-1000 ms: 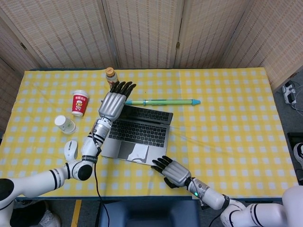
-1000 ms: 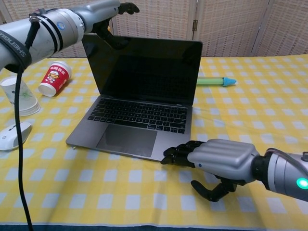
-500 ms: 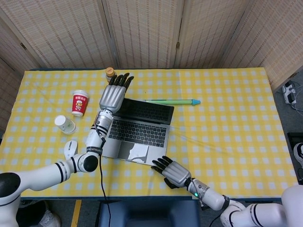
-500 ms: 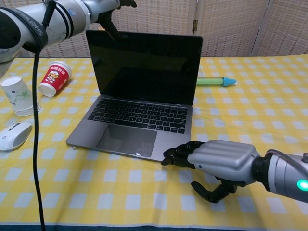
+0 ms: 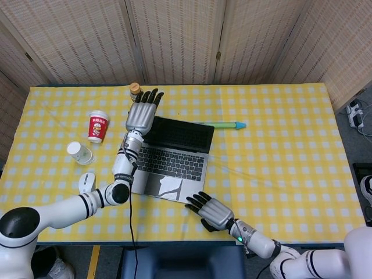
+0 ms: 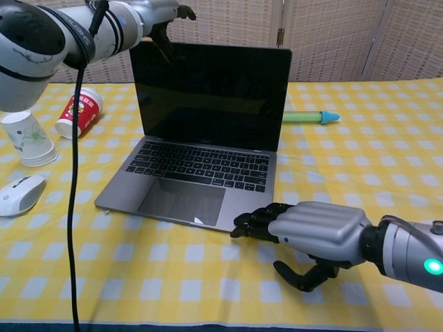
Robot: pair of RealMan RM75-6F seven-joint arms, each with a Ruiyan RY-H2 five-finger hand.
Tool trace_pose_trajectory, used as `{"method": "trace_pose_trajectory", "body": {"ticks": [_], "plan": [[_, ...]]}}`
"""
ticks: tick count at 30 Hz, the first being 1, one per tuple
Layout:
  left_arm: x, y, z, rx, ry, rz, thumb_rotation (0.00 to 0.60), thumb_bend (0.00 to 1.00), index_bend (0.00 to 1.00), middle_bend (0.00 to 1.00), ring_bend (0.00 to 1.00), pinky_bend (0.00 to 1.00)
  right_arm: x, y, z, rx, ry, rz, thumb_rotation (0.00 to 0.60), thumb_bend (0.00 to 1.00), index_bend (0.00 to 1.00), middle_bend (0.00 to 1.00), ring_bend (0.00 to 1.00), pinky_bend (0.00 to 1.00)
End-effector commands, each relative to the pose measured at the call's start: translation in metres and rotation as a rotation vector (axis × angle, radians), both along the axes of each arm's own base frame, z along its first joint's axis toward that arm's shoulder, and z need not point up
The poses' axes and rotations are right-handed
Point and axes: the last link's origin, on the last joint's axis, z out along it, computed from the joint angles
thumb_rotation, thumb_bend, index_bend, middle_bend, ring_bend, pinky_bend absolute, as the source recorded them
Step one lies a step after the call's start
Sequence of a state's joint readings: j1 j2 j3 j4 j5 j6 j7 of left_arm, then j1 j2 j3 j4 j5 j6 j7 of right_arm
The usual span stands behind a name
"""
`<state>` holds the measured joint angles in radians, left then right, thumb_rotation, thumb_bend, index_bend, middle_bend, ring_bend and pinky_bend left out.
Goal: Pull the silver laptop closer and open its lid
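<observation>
1. Where the table's (image 6: 387,159) near edge runs, the right hand (image 6: 315,232) lies knuckles up on the yellow checked cloth, fingers extended and grasping nothing; its fingertips (image 6: 243,225) touch the front right corner of the silver laptop (image 6: 201,176).
2. Silver laptop: left of centre on the table, lid raised, dark screen facing the robot.
3. White mouse (image 6: 19,194) and paper cup (image 6: 28,138): left of the laptop.
4. Red cup (image 6: 79,111): farther back, lying tilted.
5. Green pen (image 6: 310,116): behind the laptop's right side.
6. Left hand (image 5: 141,113): at the lid's top left corner, fingers extended over the edge, thumb against it; a firm grasp cannot be told.
7. Bottle (image 5: 135,89): just beyond that hand.
</observation>
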<state>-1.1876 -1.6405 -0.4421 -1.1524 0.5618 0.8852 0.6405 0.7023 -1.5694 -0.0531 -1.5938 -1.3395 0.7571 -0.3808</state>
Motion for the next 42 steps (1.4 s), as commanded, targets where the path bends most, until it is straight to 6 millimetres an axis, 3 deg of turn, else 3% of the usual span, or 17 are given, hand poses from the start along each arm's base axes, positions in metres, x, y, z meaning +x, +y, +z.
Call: {"method": "trace_pose_trajectory", "body": {"ticks": [1,8,17,26,31,32,36,42], "plan": [[-0.001,-0.002,0.005,0.003,-0.023,-0.009,0.600,0.43,0.00,0.00,0.00,0.00,0.002,0.000,0.004,-0.007,-0.014,0.000,0.486,0.72,0.00,0.00,0.00,0.00],[-0.012,-0.026,0.026,-0.020,-0.096,-0.065,0.600,0.43,0.00,0.00,0.00,0.00,0.003,-0.001,0.032,-0.057,-0.069,-0.014,0.484,0.73,0.00,0.00,0.00,0.00],[-0.052,-0.063,0.062,0.017,-0.124,-0.074,0.600,0.43,0.00,0.00,0.00,0.00,-0.018,0.005,0.085,-0.163,-0.091,-0.057,0.480,0.72,0.00,0.00,0.01,0.00],[-0.118,-0.102,0.097,0.082,-0.132,-0.004,0.600,0.44,0.00,0.00,0.00,0.00,-0.056,0.011,0.158,-0.371,-0.083,-0.132,0.481,0.72,0.00,0.00,0.09,0.00],[-0.149,-0.120,0.113,0.111,-0.123,0.038,0.600,0.44,0.00,0.00,0.00,0.00,-0.078,0.016,0.186,-0.451,-0.088,-0.191,0.483,0.72,0.00,0.00,0.10,0.00],[-0.165,-0.129,0.123,0.132,-0.126,0.068,0.600,0.44,0.00,0.00,0.00,0.00,-0.088,0.017,0.199,-0.494,-0.099,-0.221,0.482,0.72,0.00,0.01,0.10,0.00],[-0.193,-0.153,0.137,0.174,-0.125,0.091,0.600,0.44,0.00,0.00,0.00,0.00,-0.107,0.023,0.220,-0.571,-0.117,-0.249,0.481,0.72,0.00,0.02,0.09,0.00],[-0.231,-0.194,0.141,0.208,-0.050,0.111,0.600,0.44,0.00,0.01,0.00,0.00,-0.125,0.032,0.240,-0.656,-0.132,-0.260,0.490,0.67,0.00,0.00,0.04,0.00]]}}
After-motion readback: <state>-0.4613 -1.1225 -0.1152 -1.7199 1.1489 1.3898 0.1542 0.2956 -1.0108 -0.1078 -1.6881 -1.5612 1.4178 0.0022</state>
